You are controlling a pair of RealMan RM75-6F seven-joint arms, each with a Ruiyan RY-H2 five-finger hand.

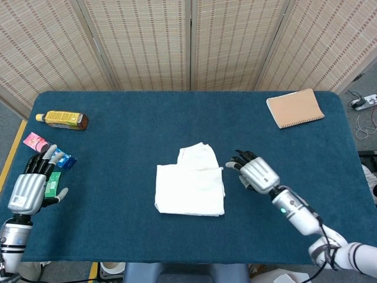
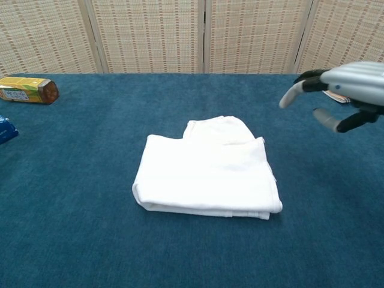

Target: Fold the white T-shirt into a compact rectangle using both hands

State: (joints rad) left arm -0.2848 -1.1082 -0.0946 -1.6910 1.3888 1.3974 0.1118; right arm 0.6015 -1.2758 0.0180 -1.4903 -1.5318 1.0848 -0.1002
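The white T-shirt (image 1: 189, 184) (image 2: 210, 174) lies folded into a thick rectangle at the table's middle, with a smaller folded flap sticking out at its far edge. My right hand (image 1: 254, 171) (image 2: 348, 87) hovers to the right of the shirt, raised off it, fingers spread and holding nothing. My left hand (image 1: 31, 186) hangs at the table's left edge, far from the shirt, fingers extended and empty; the chest view does not show it.
A yellow-labelled bottle (image 1: 62, 119) (image 2: 27, 89) lies on its side at the far left. A pink and blue packet (image 1: 34, 142) and a small green packet (image 1: 60, 163) lie by my left hand. A brown notebook (image 1: 294, 108) (image 2: 350, 83) sits at the far right. The table (image 1: 135, 135) is blue.
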